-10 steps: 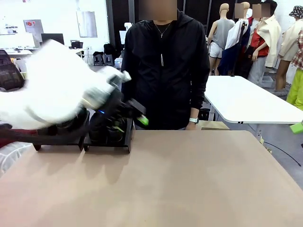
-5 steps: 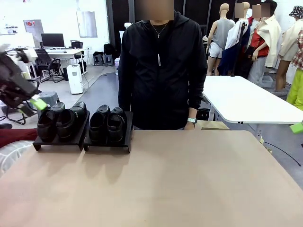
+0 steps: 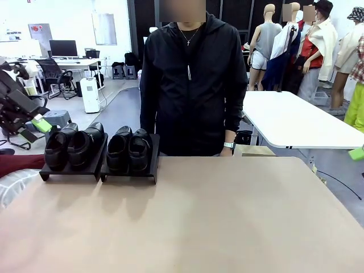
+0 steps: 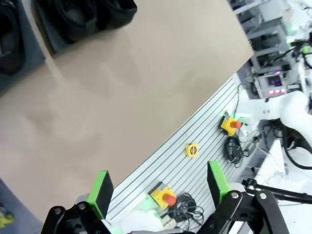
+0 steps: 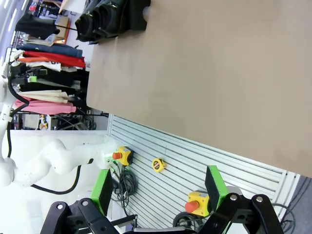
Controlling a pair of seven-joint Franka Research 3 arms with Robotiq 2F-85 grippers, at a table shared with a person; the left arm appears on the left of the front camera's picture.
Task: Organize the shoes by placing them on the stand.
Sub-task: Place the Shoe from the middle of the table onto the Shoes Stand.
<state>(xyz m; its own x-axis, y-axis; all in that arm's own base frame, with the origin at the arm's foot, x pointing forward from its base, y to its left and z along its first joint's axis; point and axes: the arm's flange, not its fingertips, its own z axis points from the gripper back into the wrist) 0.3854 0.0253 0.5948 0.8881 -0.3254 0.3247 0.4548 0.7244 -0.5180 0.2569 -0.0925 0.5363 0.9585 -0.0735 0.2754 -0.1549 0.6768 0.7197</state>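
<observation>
Surface [image 3: 227, 222], broad and tan, fills the foreground, with a person [image 3: 193, 85] in a black jacket standing at its far edge. At its far left corner sit two low black stands side by side, a left stand [image 3: 71, 169] and a right stand [image 3: 129, 173]. Shoes, four glossy black loafers, rest on them in pairs, heels toward the robot: one pair [image 3: 74, 145] on the left stand, the other pair [image 3: 129, 149] on the right. All four look placed, so the task appears finished.

Each shoe would likely handle as light and fairly stiff, its polished leather slippery under the pads. Judging by shape, pinching one wall of the open collar, or the heel, seems the safest hold.

Left gripper [image 3: 38, 126] hangs off the surface's left edge, just left of the left pair, touching nothing. In the left wrist view its fingers [image 4: 101, 191] stand spread wide and empty. Right gripper [image 5: 160, 189], in its own wrist view, is likewise spread wide, holding nothing, well apart from the shoes.
</observation>
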